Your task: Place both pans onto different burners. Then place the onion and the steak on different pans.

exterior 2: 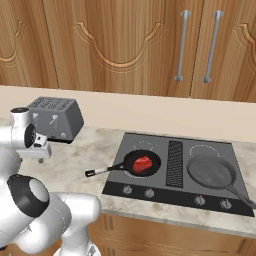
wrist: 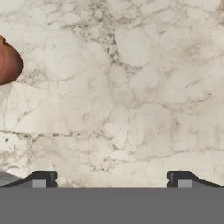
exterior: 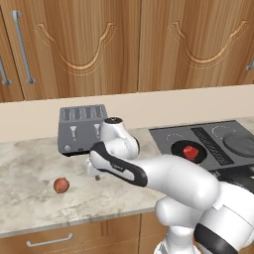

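The black pan [exterior 2: 142, 163] sits on the cooktop's front left burner, its long handle [exterior 2: 105, 170] pointing left. The red steak [exterior 2: 143, 162] lies inside it. On the front right burner rests the wider dark grey pan [exterior 2: 211, 171]. The reddish-brown onion [exterior: 61, 185] lies alone on the marble counter, well left of the cooktop. My gripper [exterior: 96, 174] hangs above the counter a little to the right of the onion, pointing down. In the hand view the gripper [wrist: 112, 180] is open over bare marble, with the onion [wrist: 8, 63] at the left edge.
A grey toaster [exterior: 82, 129] stands against the back wall behind my hand. The cooktop [exterior 2: 170, 192] has knobs along its front and a black vent grille [exterior 2: 174, 162] in the middle. Two small back burners [exterior 2: 145, 145] lie behind the pans. Wooden cabinets hang above.
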